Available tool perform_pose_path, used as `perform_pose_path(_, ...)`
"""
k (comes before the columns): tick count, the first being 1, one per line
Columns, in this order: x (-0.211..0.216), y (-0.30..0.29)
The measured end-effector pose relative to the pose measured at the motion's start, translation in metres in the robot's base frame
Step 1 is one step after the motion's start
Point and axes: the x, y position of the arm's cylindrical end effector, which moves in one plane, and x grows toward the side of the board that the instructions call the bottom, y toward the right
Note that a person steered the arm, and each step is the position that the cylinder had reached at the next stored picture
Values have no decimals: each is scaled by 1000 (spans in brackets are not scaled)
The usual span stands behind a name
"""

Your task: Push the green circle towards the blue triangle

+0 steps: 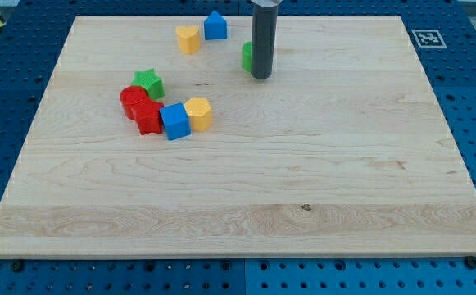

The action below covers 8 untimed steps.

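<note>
The green circle stands near the view's top centre, mostly hidden behind my dark rod. My tip rests on the board just right of and below the circle, touching or nearly touching it. The blue triangle stands up and to the left of the circle, close to the board's top edge, with a gap between them.
A yellow heart sits just left of the blue triangle. At the left stands a cluster: green star, red circle, red block, blue cube, yellow hexagon. An AprilTag marks the top right corner.
</note>
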Motion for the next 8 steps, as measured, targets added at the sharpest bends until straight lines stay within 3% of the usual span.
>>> perform_pose_path(8, -34, -3)
